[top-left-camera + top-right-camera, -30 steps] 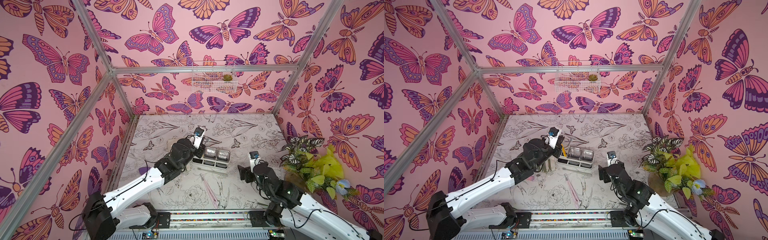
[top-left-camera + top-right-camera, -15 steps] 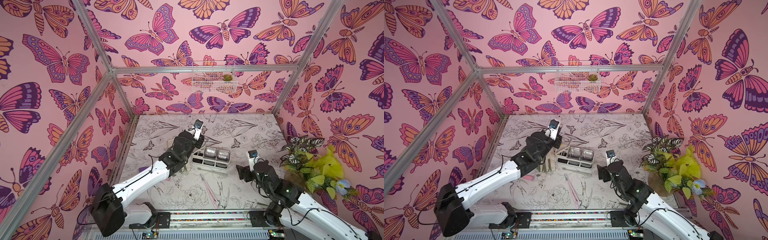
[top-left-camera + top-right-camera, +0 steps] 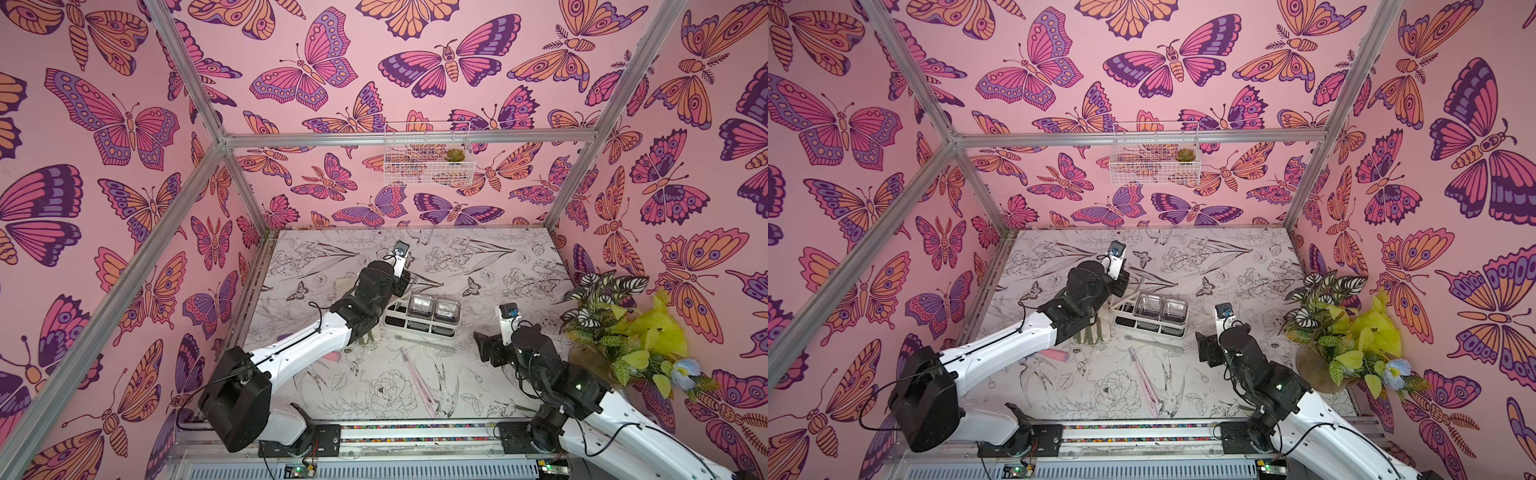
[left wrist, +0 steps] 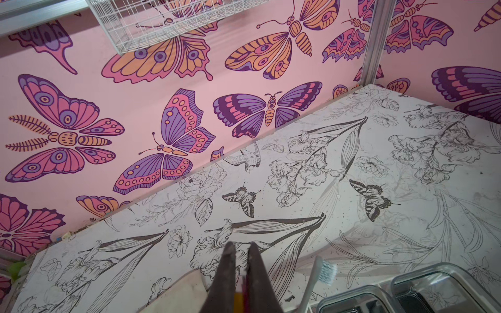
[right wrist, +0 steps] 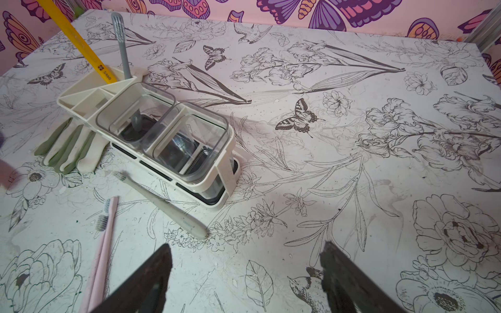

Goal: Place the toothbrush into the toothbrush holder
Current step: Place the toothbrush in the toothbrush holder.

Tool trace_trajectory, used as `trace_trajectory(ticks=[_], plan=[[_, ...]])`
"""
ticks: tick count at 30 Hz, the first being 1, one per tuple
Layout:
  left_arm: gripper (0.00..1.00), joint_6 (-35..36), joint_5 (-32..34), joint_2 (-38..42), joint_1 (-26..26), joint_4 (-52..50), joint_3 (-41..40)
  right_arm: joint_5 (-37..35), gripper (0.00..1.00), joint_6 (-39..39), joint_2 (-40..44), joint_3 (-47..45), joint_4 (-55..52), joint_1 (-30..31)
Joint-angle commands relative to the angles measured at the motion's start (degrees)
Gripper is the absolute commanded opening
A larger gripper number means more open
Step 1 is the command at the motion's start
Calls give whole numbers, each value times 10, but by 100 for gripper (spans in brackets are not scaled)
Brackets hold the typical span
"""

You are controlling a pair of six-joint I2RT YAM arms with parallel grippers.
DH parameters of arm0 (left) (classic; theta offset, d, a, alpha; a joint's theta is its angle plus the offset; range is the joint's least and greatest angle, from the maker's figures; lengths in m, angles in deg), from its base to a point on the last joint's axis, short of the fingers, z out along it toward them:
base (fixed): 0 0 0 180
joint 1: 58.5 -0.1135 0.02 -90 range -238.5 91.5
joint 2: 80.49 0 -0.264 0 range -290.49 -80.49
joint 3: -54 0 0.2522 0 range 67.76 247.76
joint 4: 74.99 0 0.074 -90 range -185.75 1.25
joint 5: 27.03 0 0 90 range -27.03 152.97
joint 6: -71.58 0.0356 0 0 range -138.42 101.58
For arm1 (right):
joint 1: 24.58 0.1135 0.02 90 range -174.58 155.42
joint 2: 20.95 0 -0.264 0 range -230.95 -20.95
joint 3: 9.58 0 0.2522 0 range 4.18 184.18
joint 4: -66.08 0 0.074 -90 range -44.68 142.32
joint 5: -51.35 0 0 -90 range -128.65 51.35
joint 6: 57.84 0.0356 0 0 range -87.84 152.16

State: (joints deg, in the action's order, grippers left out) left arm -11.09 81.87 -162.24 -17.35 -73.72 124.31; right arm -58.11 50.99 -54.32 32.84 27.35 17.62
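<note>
The white toothbrush holder [image 3: 419,318] [image 3: 1150,318] [image 5: 81,89] stands mid-table with two clear cups. My left gripper [image 3: 409,276] [image 3: 1125,282] [image 4: 240,246] hangs over its open end, shut on the top of a yellow toothbrush [image 4: 238,298]. That yellow handle [image 5: 81,46] slants down into the slotted compartment. A grey toothbrush [image 5: 122,46] [image 4: 322,271] stands upright in the same compartment. My right gripper [image 5: 245,252] [image 3: 484,347] is open and empty, low over the table right of the holder.
A grey toothbrush [image 5: 162,206] lies in front of the holder beside two pink ones [image 5: 103,244]. Green and white strips [image 5: 67,151] lie at the holder's left end. A potted plant [image 3: 615,328] fills the right edge. A wire basket [image 3: 428,162] hangs on the back wall.
My left gripper has shifted a little toward the back wall, still shut, with the arm stretched further out. The right arm has barely moved.
</note>
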Motion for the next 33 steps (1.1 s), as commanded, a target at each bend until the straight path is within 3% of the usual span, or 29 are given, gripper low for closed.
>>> trace_trajectory(ticks=[1, 33], plan=[[0, -19, -9, -13, -6, 18, -7, 4, 87, 1, 0, -4, 1, -3], [0, -47, -8, -77, -7, 38, -30, 18, 88, 5, 1, -16, 13, -13]])
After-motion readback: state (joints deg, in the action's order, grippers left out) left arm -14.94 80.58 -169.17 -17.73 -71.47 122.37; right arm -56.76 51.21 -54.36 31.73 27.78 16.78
